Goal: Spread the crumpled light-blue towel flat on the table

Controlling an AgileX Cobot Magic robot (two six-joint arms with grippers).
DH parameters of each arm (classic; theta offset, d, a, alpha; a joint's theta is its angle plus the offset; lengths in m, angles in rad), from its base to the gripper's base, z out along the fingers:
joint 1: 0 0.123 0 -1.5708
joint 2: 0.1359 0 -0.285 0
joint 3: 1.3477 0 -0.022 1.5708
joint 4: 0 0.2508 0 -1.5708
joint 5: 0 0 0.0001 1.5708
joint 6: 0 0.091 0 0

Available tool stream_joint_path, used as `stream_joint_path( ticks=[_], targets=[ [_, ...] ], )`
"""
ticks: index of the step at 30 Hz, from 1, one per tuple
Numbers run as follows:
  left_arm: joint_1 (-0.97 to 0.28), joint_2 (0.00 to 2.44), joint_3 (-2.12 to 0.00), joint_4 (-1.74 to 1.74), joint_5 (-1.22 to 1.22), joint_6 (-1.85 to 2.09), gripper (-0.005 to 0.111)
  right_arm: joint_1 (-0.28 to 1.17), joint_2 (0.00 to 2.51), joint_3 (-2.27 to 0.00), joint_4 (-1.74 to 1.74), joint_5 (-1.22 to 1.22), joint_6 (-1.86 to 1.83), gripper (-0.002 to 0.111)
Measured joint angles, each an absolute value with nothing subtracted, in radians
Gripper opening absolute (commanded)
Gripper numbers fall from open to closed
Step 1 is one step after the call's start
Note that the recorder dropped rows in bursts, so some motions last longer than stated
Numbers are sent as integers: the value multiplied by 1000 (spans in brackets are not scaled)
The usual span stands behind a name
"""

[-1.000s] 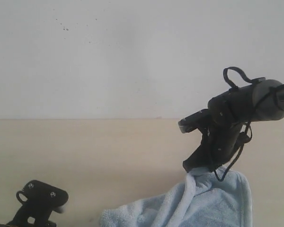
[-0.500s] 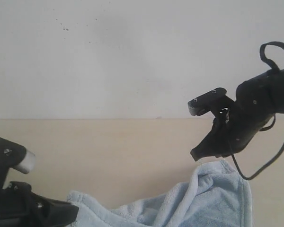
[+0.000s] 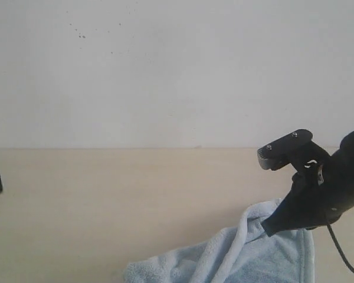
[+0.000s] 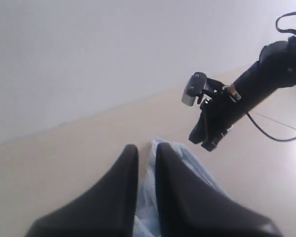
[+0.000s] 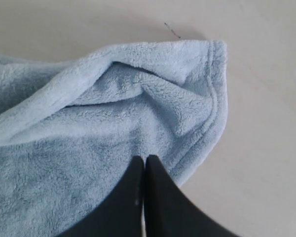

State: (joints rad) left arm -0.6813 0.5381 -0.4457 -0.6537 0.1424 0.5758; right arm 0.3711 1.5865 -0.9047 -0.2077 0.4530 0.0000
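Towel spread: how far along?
Done: little; one hemmed corner lies on the table. In hand: the right end effector, shut, sits at that end of the towel; a pinch can't be confirmed. The left end effector, narrowly parted, is away from the cloth. Left: the towel is folded and bunched, so nearly all the spreading.

The towel [image 5: 113,123] is soft, fluffy terry cloth, matt and deep-napped, with a flatter stitched hem along its edge. Under the towel, the table [image 3: 135,194] is smooth and wood-toned with a dull finish; behind the towel, the wall [image 3: 165,71] is plain matt white. The right gripper [image 5: 143,159] over the towel and the left gripper [image 4: 145,148] look like smooth, semi-matt black plastic.
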Motion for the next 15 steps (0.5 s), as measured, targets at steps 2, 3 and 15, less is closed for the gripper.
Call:
stream_joint_path(
  ticks=[2, 3, 15],
  targets=[
    [-680, 546, -444, -633, 211, 565, 13, 371, 1579, -894, -199, 453, 0, 0],
    [-680, 565, -435, -619, 232, 549, 15, 371, 1578, -892, -195, 453, 0, 0],
    [-680, 1223, -387, -561, -54, 437, 52, 371, 1571, -888, -21, 487, -54, 0]
  ],
)
